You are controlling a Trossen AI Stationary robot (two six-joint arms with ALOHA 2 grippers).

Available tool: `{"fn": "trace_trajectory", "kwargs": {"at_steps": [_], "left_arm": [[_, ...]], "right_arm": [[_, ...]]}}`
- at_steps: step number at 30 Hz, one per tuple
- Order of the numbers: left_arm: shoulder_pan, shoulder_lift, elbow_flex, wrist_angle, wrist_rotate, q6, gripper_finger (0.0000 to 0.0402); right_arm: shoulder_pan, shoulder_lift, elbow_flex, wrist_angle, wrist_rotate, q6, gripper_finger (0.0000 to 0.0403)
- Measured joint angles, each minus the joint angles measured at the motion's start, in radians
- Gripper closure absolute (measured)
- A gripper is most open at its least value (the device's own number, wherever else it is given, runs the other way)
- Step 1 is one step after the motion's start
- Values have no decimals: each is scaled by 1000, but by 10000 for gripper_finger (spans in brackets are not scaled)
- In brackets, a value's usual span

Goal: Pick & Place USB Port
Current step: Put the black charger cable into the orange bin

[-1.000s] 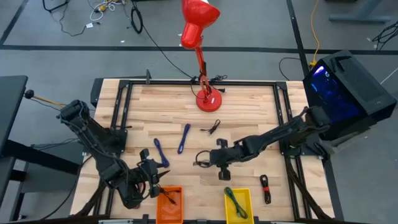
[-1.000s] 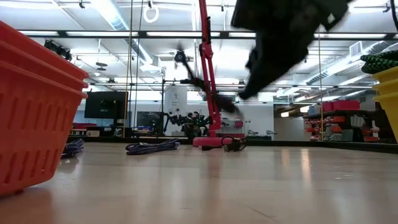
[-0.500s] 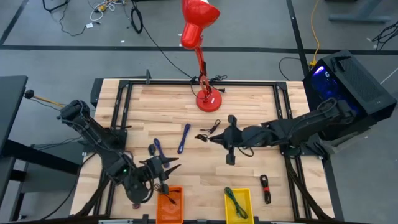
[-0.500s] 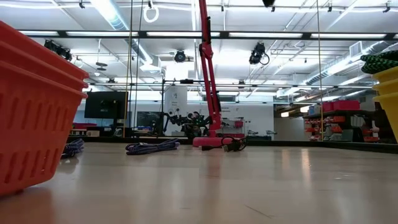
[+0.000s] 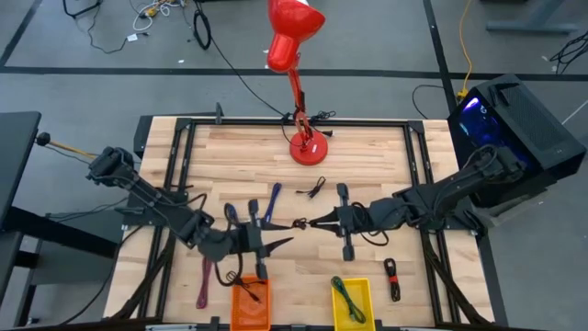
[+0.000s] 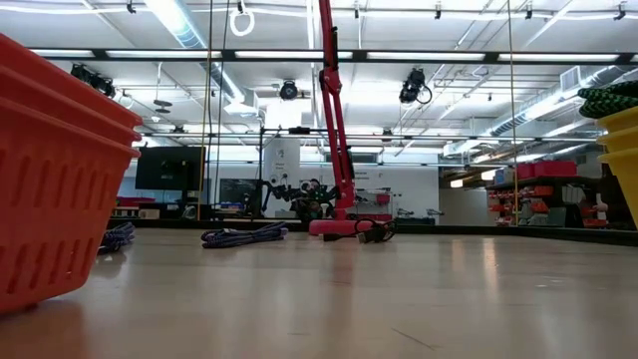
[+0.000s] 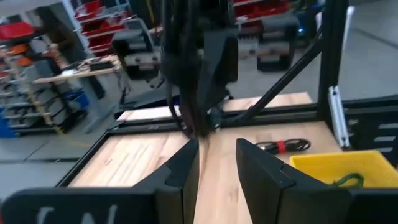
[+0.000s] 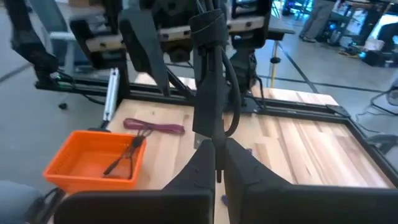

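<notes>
The black USB cable (image 5: 299,223) is a tied bundle held over the table's middle by my right gripper (image 5: 312,222), which is shut on it. In the right wrist view the bundle (image 8: 208,93) sticks out ahead of the fingers. My left gripper (image 5: 280,242) is open and points toward the table's right, a short way to the near-left of the cable. In its wrist view its fingers (image 7: 216,163) face the right gripper and touch nothing. The low view shows neither gripper. My right gripper pinches one end of the black cable bundle (image 8: 214,140) between its two fingers. The fingers come level from the table's right and lie along the bundle. The bundle is lifted clear of the table and reaches out beyond the fingertips toward the left gripper.
An orange bin (image 5: 250,303) with a cable in it and a yellow bin (image 5: 352,302) with a green cable stand at the near edge. Blue cables (image 5: 272,204), a small black cable (image 5: 314,188), a red-black cable (image 5: 392,279) and a magenta cable (image 5: 203,285) lie about. A red lamp (image 5: 306,147) stands far.
My right gripper has lifted the black cable off the table, carried it toward the far edge, then come back nearer. My left gripper has swung from beside the orange bin toward the table's right, toward the cable, and the magenta cable now shows.
</notes>
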Motion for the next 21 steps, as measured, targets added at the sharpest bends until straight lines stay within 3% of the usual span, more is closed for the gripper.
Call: {"fn": "trace_trajectory", "kwargs": {"at_steps": [6, 12, 21], "left_arm": [[42, 0, 0, 55, 49, 34, 291], [89, 0, 0, 110, 204, 34, 291], [133, 0, 0, 110, 247, 26, 309]], "right_arm": [[15, 10, -1, -3, 13, 0, 398], [13, 25, -1, 5, 14, 7, 398], [12, 29, -1, 11, 14, 2, 398]]}}
